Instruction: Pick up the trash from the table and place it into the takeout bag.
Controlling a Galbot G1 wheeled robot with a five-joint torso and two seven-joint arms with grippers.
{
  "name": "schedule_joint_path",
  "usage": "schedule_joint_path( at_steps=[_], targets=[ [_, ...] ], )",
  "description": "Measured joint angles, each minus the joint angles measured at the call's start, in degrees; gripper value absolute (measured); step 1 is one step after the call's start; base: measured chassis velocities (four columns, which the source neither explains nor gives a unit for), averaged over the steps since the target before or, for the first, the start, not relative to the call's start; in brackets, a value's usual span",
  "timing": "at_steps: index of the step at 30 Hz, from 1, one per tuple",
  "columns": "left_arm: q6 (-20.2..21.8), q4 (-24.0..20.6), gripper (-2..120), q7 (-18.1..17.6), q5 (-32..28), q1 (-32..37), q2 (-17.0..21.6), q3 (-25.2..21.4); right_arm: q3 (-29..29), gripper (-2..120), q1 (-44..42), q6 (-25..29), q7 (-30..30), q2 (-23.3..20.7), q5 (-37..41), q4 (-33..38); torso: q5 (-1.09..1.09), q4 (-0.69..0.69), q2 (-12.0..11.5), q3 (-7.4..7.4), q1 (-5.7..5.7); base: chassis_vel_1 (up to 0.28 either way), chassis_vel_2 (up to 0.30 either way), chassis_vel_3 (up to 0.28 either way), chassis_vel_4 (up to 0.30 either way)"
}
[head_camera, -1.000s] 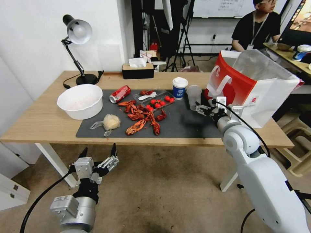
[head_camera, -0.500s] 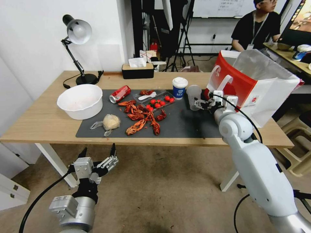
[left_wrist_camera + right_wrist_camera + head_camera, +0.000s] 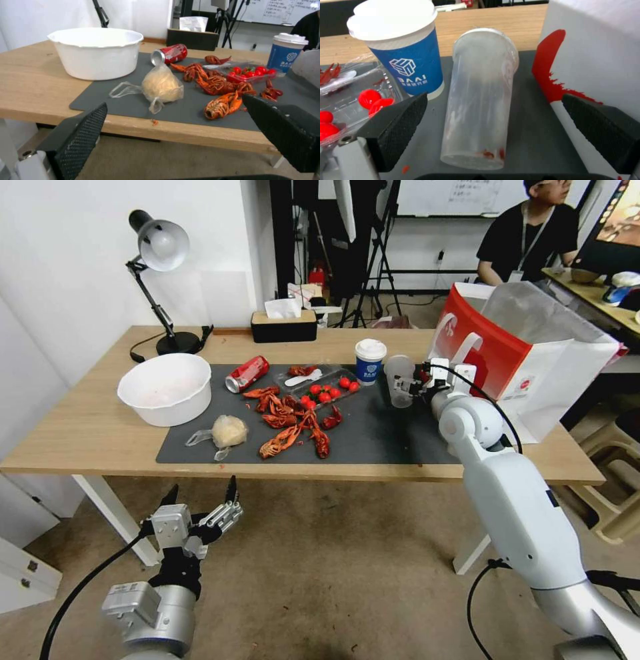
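The trash lies on the table's [image 3: 80, 433] dark mat [image 3: 387, 437]. A clear plastic cup [image 3: 399, 373] [image 3: 480, 107] stands beside the red and white takeout bag [image 3: 493, 347] [image 3: 603, 62]. My right gripper [image 3: 404, 384] [image 3: 493, 100] is open, one finger on each side of that cup. A blue white-lidded cup [image 3: 369, 361] [image 3: 406, 57] stands just beyond it. Farther left lie a red soda can [image 3: 247, 374] [image 3: 170, 53] and a small clear bag with a pale lump [image 3: 228, 431] [image 3: 161, 86]. My left gripper [image 3: 203, 493] [image 3: 175, 105] is held open in front of the table's front edge.
A big white bowl [image 3: 165, 388] sits at the left. Red crayfish shells [image 3: 293, 423] and a clear tray of tomatoes [image 3: 323, 387] cover the mat's middle. A desk lamp [image 3: 160, 247] and a tissue box [image 3: 283, 323] stand at the back.
My right gripper has moved forward and left along the takeout bag until its open fingers flank the clear cup. The left arm has stayed still.
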Motion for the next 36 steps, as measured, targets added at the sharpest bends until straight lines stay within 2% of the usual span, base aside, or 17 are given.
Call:
schedule_joint_path(
  at_steps=[13,36],
  targets=[
    [0.0,-0.4,100,-0.3,0.2,0.3,-0.2,0.0,-1.0,100,2.1,-2.2,-0.7,-1.1,1.0,-2.6,0.0,0.0,0.0,0.0,0.0,0.0,0.0,0.0,0.0],
    [-0.5,-1.0,100,-0.3,0.6,1.0,-0.4,0.2,-3.2,100,3.5,-2.3,-1.4,-0.2,0.7,-5.6,0.0,0.0,0.0,0.0,0.0,0.0,0.0,0.0,0.0]
  ],
)
